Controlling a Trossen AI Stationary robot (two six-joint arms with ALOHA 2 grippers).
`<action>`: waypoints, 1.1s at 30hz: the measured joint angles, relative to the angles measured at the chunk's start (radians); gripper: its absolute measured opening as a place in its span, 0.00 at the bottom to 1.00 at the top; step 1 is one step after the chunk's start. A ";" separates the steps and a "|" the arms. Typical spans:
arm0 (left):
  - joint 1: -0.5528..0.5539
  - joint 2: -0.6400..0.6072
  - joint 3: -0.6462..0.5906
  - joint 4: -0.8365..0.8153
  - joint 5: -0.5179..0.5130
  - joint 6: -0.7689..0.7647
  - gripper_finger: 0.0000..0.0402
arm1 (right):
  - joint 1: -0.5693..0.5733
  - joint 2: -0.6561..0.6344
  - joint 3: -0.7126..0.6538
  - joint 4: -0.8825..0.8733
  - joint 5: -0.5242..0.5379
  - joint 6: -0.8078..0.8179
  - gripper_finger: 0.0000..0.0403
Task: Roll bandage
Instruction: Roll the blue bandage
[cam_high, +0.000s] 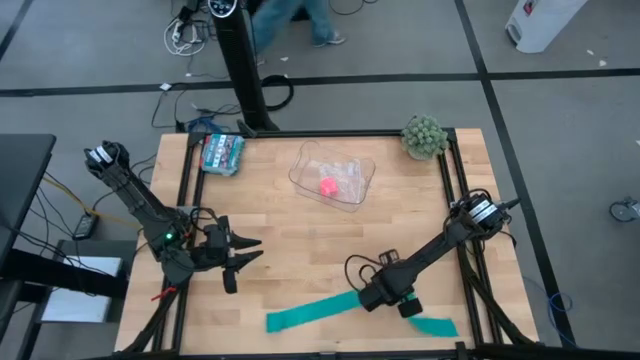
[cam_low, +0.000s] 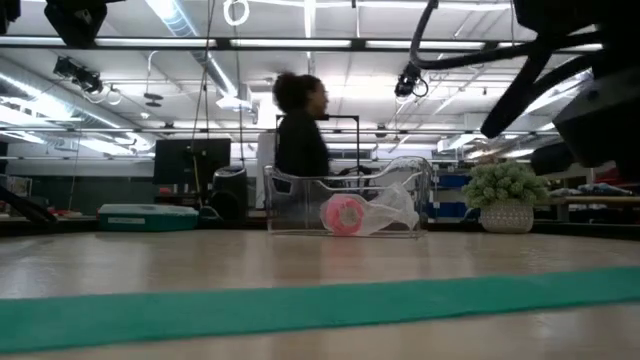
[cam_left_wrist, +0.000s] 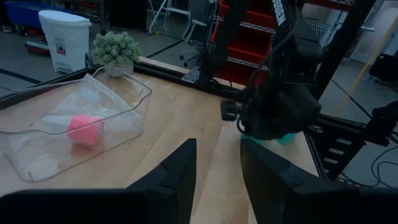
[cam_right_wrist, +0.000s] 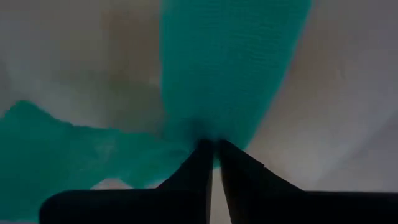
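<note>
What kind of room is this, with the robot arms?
Probably a robot lab or workshop. A wooden table stands on a bare floor with loose cables, long ceiling lights run overhead, and red storage shelves stand behind.

Bright ceiling strip lights, soft shadows, blurred right-wrist close-up

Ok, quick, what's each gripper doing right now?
Left gripper: open, holding nothing, over the table's left side.
Right gripper: shut on the bandage, low at the front.
</note>
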 joint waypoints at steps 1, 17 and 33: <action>0.000 0.000 0.000 0.000 0.000 0.000 0.33 | -0.004 -0.012 0.000 -0.013 0.001 0.009 0.08; 0.000 0.000 0.000 -0.001 0.000 0.000 0.33 | -0.017 -0.218 0.006 0.198 0.129 0.113 0.08; 0.000 0.003 0.000 -0.003 0.000 0.000 0.33 | -0.017 -0.153 0.009 0.897 0.180 -0.103 0.12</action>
